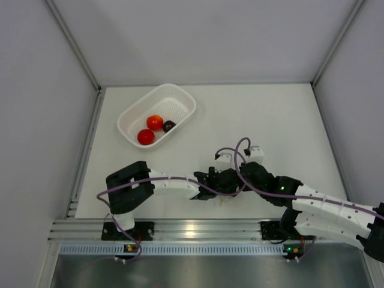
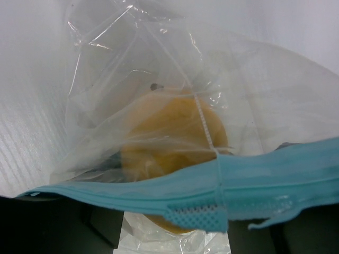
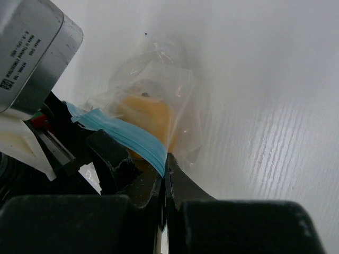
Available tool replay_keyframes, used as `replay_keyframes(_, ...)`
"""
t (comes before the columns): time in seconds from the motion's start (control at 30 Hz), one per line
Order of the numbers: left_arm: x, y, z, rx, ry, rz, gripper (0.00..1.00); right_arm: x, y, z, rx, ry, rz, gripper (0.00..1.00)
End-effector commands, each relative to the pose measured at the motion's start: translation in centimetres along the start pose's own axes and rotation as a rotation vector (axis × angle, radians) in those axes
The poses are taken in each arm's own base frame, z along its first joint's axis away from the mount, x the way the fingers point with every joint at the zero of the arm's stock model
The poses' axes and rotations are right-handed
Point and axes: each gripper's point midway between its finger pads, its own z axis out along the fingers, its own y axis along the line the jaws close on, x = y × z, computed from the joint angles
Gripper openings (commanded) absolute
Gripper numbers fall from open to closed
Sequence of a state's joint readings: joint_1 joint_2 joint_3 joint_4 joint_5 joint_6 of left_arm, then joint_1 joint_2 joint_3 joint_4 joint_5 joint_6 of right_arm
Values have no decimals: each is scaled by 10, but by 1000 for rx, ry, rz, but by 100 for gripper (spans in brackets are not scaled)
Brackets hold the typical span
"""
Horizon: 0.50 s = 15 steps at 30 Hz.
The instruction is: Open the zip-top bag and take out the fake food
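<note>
The zip-top bag fills the left wrist view, its light blue zip strip running across the bottom. The yellow-orange fake food sits inside it. My left gripper has its dark fingers apart on either side of the bag's mouth, under the strip. My right gripper is shut on one end of the strip, the bag and the yellow piece just beyond it. In the top view both grippers meet near the front middle and hide the bag.
A white perforated basket stands at the back left, holding the tomato, the red ball and the dark piece. White walls close in the table on three sides. A metal rail runs along the near edge.
</note>
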<state>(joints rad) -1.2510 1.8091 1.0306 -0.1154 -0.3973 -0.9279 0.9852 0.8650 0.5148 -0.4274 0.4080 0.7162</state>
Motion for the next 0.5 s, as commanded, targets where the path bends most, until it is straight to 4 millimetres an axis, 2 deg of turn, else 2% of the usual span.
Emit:
replay_keyframes(0.0, -11, -18, -6, 53, -25, -9, 42, -20, 29, -7, -126, -54, 70, 0)
replay_keyframes(0.13, -26, -30, -24, 100, -62, -6, 27, -24, 30, -6, -119, -57, 60, 0)
replay_keyframes(0.37, -36, -52, -62, 192, -104, 17, 21, -46, 31, -5, -80, -77, 31, 0)
replay_keyframes(0.47, -39, -55, -78, 226, -115, 1, 17, -53, 28, -2, -50, -78, 17, 0)
